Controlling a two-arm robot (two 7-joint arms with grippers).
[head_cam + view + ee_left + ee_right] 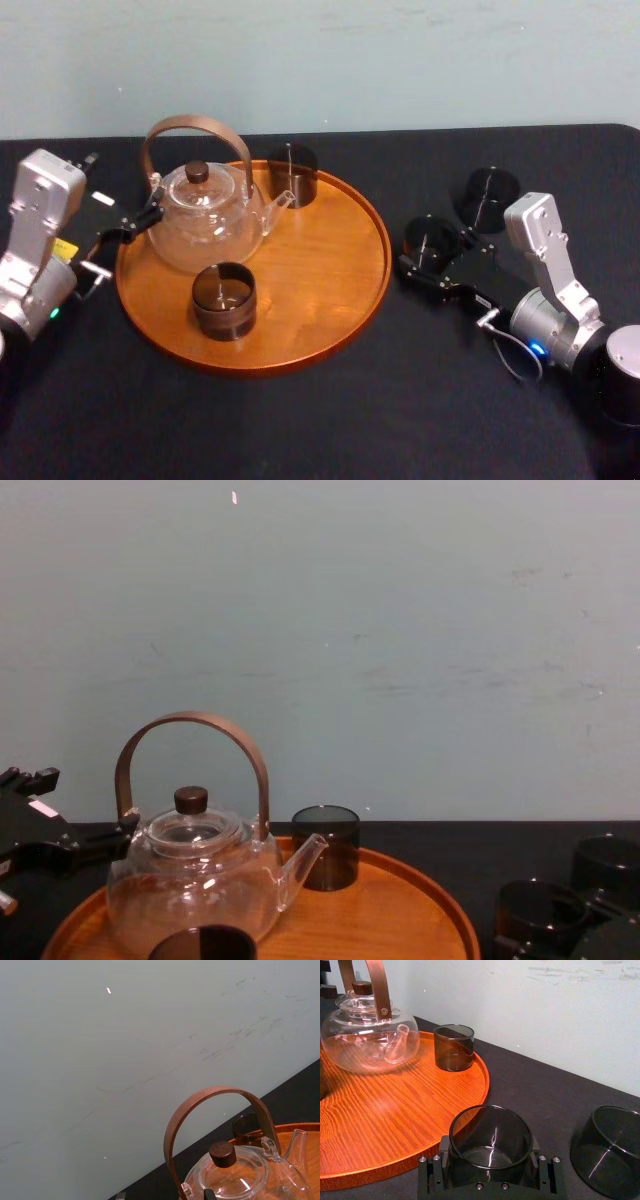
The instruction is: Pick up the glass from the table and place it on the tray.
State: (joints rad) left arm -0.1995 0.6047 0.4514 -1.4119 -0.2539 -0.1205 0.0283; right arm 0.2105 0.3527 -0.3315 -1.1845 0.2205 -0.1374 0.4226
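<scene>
The glass (432,243) stands upright, mouth up, on the table (400,400) just right of the tray (385,250), close to its rim but not touching it. The right gripper (490,1162) has it from the near-right side: in the right wrist view the two jaws sit hard against opposite walls of the glass, so I judge it grasped, though I cannot tell whether its base is off the table yet. What the coming move turns on is that the tray lies directly left of the held glass, with only the low rim between them. The carry should therefore be short: a lift to clear the rim, then a leftward travel that keeps the glass vertical. The open wood on the tray's right half looks like the natural landing spot. It lies between the far glass (292,175) near the tray's back edge and the near glass (223,298) towards its front, and is well apart from the teapot (205,220) on the left half. A spare glass (490,192) stands on the table a little farther back and right of the held one, near enough that the gripper's far jaw could brush it on lifting. The left gripper (135,225) sits idle at the tray's left edge beside the teapot, so the right arm is clearly the nearer one.
</scene>
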